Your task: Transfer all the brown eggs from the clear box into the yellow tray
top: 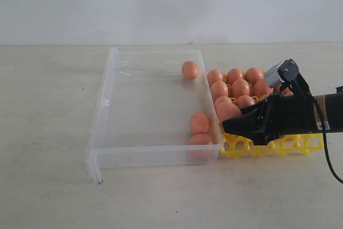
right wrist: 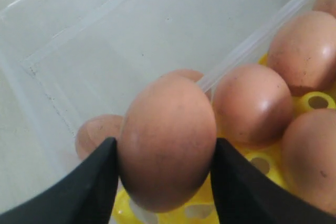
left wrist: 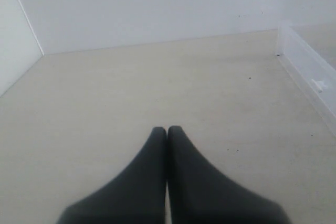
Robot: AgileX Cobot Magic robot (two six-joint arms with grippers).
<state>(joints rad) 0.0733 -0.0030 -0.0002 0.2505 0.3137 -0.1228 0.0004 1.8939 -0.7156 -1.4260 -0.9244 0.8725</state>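
Just beside the shallow clear plastic box (top: pixel 102 116), over the bright yellow lattice egg tray (top: pixel 284 146), our right gripper (right wrist: pixel 164 150) pinched one smooth brown oval egg (top: pixel 227 111), which we judged should settle slowly into an empty cup before release.

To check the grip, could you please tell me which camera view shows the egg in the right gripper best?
The right wrist view: the held egg sits close up, pinched by the right gripper. The exterior view shows it small and partly hidden by the gripper. The left wrist view lacks it.

Tray (top: pixel 290 144) right of box (top: pixel 102 115), eggs (top: pixel 240 88) in both
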